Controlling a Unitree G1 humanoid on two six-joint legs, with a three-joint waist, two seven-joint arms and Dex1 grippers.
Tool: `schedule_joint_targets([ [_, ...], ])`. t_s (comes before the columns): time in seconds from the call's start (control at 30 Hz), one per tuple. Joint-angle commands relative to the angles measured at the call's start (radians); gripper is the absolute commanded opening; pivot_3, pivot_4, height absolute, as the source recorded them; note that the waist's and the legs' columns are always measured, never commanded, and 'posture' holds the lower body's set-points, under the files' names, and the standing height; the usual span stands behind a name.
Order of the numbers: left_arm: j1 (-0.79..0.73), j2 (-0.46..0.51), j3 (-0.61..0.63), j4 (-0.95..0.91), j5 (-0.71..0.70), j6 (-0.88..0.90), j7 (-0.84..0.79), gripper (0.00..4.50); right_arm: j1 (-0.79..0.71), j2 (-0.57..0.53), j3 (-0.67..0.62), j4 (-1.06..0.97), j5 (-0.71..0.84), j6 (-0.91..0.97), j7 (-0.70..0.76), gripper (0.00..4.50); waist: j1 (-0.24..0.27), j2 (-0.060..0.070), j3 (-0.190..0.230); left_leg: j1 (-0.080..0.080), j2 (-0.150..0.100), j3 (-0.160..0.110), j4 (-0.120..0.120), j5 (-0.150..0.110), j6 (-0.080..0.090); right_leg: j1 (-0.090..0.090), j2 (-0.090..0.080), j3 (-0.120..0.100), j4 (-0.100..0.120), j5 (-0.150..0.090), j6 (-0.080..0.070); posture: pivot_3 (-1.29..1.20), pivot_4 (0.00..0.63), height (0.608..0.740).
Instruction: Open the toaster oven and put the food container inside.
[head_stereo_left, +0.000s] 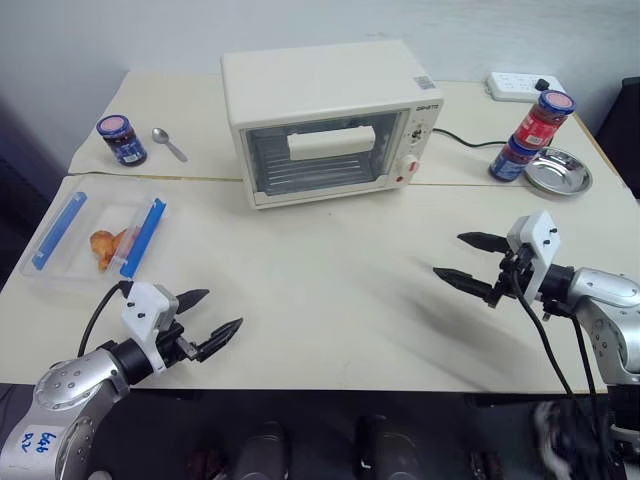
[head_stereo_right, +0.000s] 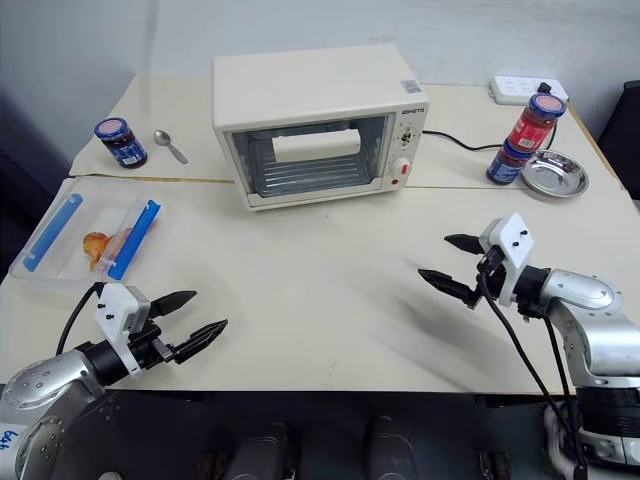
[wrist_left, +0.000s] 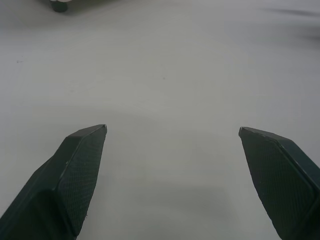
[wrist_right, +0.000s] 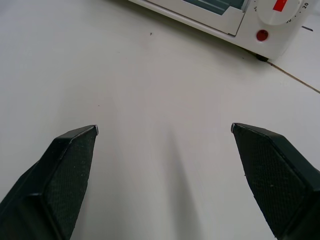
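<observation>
The cream-white toaster oven stands at the back middle of the table, its glass door shut with the bar handle across it. At the left edge lies the food container, a clear shallow box with two blue clips and orange-brown food inside. My left gripper hovers open over the front left of the table, below and to the right of the container, holding nothing. Over the front right my right gripper is open and empty, pointing left. The oven's lower right corner with its red button appears in the right wrist view.
A blue-lidded jar and a spoon lie at the back left. Two stacked jars, a metal dish and a white power strip sit at the back right, with the oven's black cord running past them.
</observation>
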Motion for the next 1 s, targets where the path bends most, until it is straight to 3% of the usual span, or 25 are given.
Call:
schedule_joint_targets([
  [0.03,0.003,0.014,-0.016,-0.005,0.044,-0.032,0.007,4.5,-0.01,0.001,-0.004,-0.043,0.016,-0.003,0.002,4.47,0.0,0.0,0.0,0.0,0.0,0.0,0.0,0.0,0.0,0.0,0.0,0.0,0.0,0.0,0.0,0.0,0.15,0.74],
  [0.33,0.004,-0.008,-0.005,-0.041,-0.025,0.046,0.014,4.5,-0.002,0.011,0.015,-0.068,0.02,0.012,-0.009,4.47,0.0,0.0,0.0,0.0,0.0,0.0,0.0,0.0,0.0,0.0,0.0,0.0,0.0,0.0,0.0,0.0,0.15,0.74],
  [0.63,-0.102,0.018,0.002,-0.069,-0.13,0.137,0.012,4.5,-0.068,0.062,0.056,-0.1,0.089,0.108,-0.006,4.47,0.0,0.0,0.0,0.0,0.0,0.0,0.0,0.0,0.0,0.0,0.0,0.0,0.001,0.0,0.0,0.0,0.15,0.74],
  [0.8,-0.269,0.08,0.025,-0.109,-0.299,0.256,0.008,4.5,-0.266,0.153,0.122,0.024,0.095,0.142,-0.006,4.47,-0.005,0.0,0.0,0.0,0.0,0.0,0.001,0.001,-0.001,0.0,0.001,0.0,0.004,0.0,0.0,0.0,0.15,0.74],
  [1.0,-0.451,0.165,0.054,-0.076,-0.413,0.309,-0.004,4.5,-0.53,0.246,0.172,0.357,-0.009,0.045,-0.01,4.47,-0.006,0.001,0.0,-0.001,-0.002,-0.001,0.001,0.001,-0.002,-0.001,0.002,0.0,0.005,0.0,-0.001,0.0,0.15,0.74],
])
